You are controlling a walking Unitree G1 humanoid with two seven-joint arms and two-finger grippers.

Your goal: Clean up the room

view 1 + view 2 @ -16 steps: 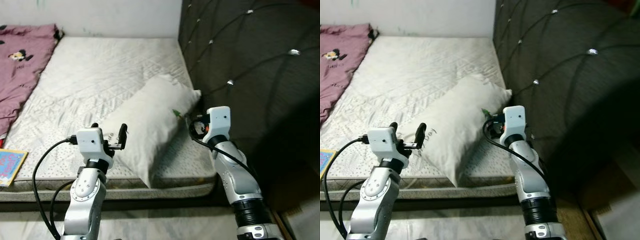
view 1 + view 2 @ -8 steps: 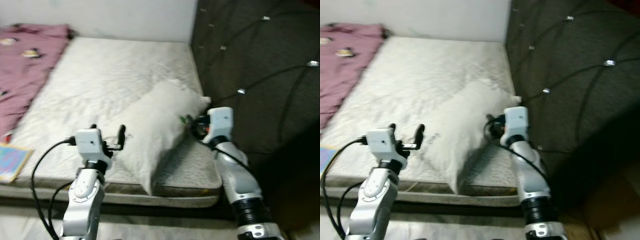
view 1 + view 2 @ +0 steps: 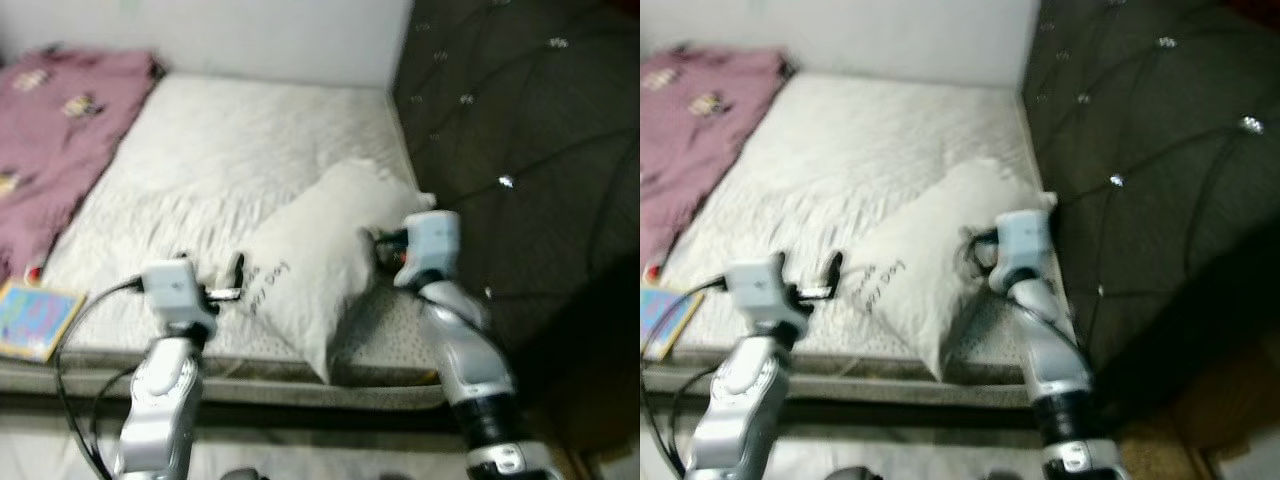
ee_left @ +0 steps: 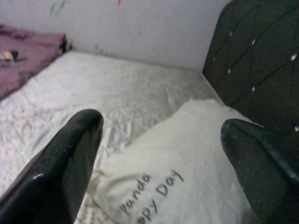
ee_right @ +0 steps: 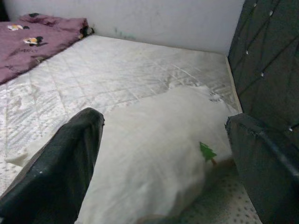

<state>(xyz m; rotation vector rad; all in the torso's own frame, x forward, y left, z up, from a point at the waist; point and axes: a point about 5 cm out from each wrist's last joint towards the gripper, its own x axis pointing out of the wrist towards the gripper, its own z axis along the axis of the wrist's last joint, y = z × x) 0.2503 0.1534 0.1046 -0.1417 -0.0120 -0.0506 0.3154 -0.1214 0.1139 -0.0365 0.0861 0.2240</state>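
Observation:
A white pillow (image 3: 320, 262) with dark lettering lies slantwise on the bare mattress (image 3: 250, 140), its far end close to the dark headboard. My left gripper (image 3: 210, 266) is open and held just off the pillow's near left end; in the left wrist view the lettered end of the pillow (image 4: 187, 158) lies between its spread fingers (image 4: 70, 154). My right gripper (image 3: 376, 246) is open at the pillow's right side beside the headboard. In the right wrist view the pillow (image 5: 149, 140), with a small green tree mark, lies ahead of it.
A purple blanket (image 3: 50, 130) covers the mattress's far left. A colourful book (image 3: 35, 318) lies at the near left edge. The tufted dark headboard (image 3: 520, 150) walls off the right side, and a white wall (image 3: 260, 35) runs behind the bed.
The whole picture has shifted and blurred, so the camera moved. Both grippers remain open on either side of the pillow, which lies as before.

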